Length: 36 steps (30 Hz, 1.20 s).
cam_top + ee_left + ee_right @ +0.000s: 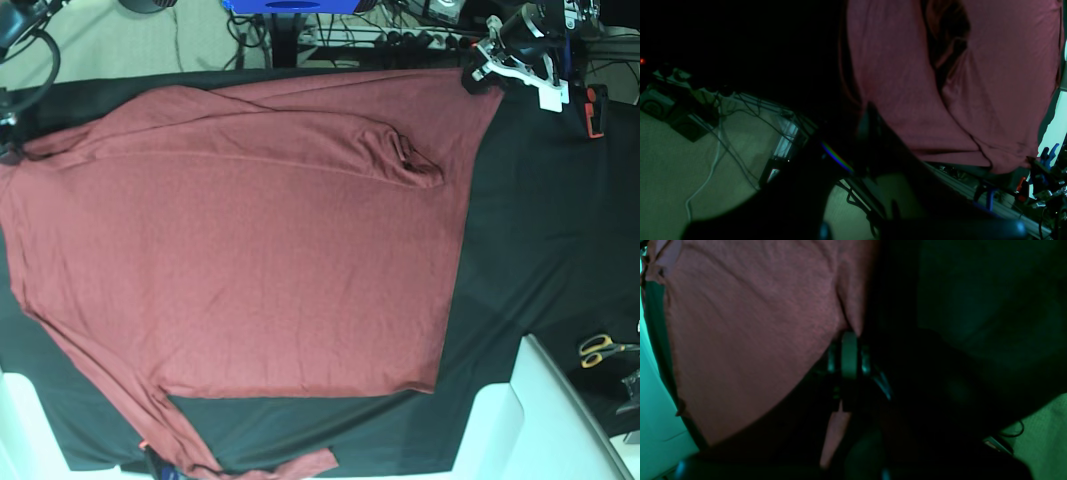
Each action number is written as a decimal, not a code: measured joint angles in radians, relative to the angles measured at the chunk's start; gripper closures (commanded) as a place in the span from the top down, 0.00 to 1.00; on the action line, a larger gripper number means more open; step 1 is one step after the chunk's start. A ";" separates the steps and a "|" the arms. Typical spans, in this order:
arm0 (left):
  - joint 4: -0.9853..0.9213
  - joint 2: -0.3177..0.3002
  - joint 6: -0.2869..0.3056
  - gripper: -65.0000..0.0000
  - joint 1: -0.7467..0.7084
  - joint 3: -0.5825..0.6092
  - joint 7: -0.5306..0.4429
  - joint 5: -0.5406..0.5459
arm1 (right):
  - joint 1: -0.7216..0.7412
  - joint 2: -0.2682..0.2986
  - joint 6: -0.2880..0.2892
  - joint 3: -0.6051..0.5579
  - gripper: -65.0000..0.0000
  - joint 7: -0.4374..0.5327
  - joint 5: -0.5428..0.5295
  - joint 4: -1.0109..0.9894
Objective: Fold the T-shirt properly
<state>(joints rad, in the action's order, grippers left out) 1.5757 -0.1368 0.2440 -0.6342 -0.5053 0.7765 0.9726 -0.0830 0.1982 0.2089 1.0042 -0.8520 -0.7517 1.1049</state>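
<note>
- The T-shirt (pixel 250 250) lies spread across the black tablecloth (pixel 540 220), covering most of the table, its long run going across the base view from one arm's side to the other.
- One sleeve is folded in over the body, ending in a bunched cuff (pixel 420 165) near the far edge; another sleeve (pixel 240 465) trails off at the near edge.
- The left gripper (pixel 497 48) sits right at the shirt's far corner on the base view's right. In its own wrist view the jaws are lost in the dark with fabric draped just over them; they're closed, and I'd judge on that corner.
- The right gripper (pixel 849 355) is at the opposite far corner, fingers together with a pinch of fabric bunched at the tip.
- So each arm has the far corner on its own side. The cloth lies from both towards the near edge, and I'd guess the coming fold runs that way.
- Scissors (pixel 600 348) lie well clear, off to the side.
</note>
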 measured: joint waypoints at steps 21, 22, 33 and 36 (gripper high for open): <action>0.001 0.000 0.000 0.00 -0.012 0.000 0.003 -0.003 | -0.028 -0.003 -0.057 -0.001 0.01 -0.002 0.000 0.000; 0.001 0.000 -0.001 0.00 -0.011 0.000 0.003 -0.003 | -0.026 -0.003 -0.076 -0.001 0.01 -0.002 0.000 0.000; 0.006 -0.003 -0.005 0.00 0.043 0.002 0.006 -0.006 | -0.003 0.003 -0.208 -0.129 0.01 0.014 0.002 0.004; 0.006 -0.001 -0.008 0.00 0.064 0.012 0.089 -0.007 | 0.007 0.003 -0.214 -0.138 0.01 0.014 0.003 0.004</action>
<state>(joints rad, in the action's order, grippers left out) 1.5818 -0.1379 0.2363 -0.5705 -0.4934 0.8650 0.9653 -0.0757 0.2008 -0.0048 0.8658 -0.8383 -0.7483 1.1088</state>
